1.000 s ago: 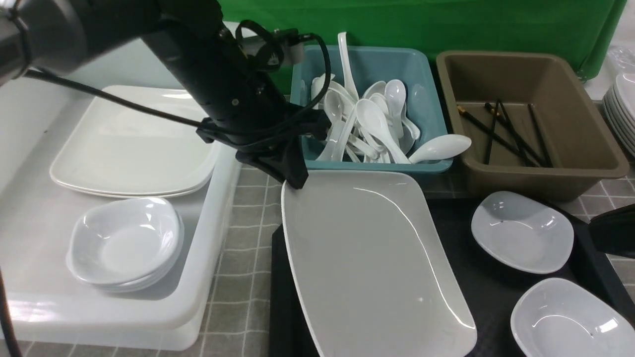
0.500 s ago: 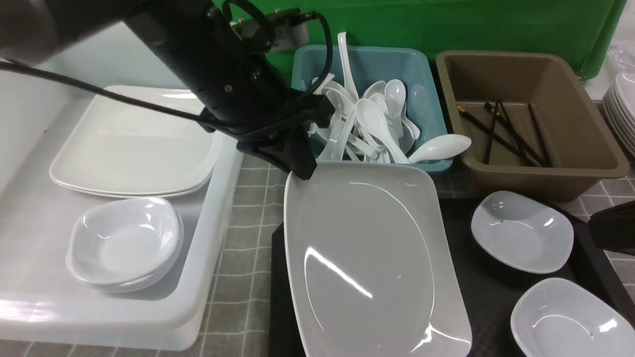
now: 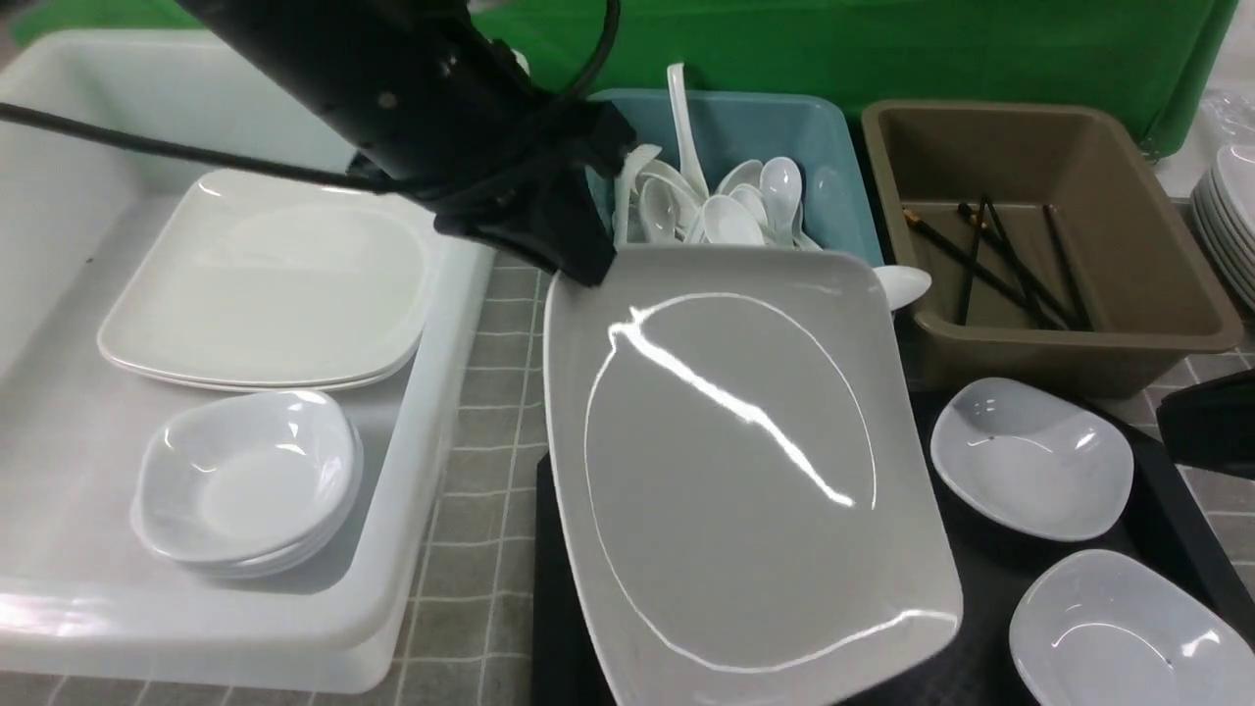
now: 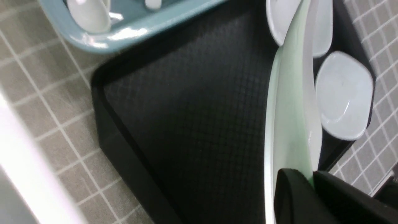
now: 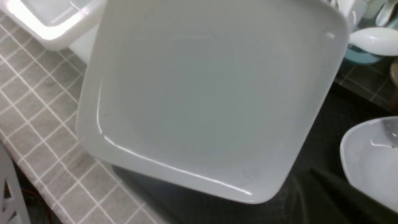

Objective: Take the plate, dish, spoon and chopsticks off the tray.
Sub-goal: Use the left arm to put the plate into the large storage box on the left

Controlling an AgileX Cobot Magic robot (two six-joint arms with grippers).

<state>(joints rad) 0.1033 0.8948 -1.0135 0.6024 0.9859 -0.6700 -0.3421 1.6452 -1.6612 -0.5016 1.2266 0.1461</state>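
My left gripper (image 3: 580,263) is shut on the far left corner of the large white plate (image 3: 745,461). The plate hangs tilted above the black tray (image 3: 980,579), its far edge in front of the teal tub. In the left wrist view the two black fingers (image 4: 292,193) pinch the plate's rim (image 4: 289,124) over the bare tray (image 4: 192,124). Two small white dishes (image 3: 1029,459) (image 3: 1118,632) sit on the tray's right part. My right gripper (image 3: 1204,431) shows only as a dark shape at the right edge, shut and holding nothing. Spoons (image 3: 730,211) and chopsticks (image 3: 990,260) lie in tubs.
A white tub (image 3: 431,412) on the left holds stacked plates (image 3: 265,284) and stacked small dishes (image 3: 245,480). Behind the tray stand the teal tub (image 3: 833,157) and the brown tub (image 3: 1167,245). More plates are stacked at the far right edge (image 3: 1230,216).
The left arm has risen and drawn back with the plate. The plate has come up off the tray, and its far edge now covers the front of the teal tub.
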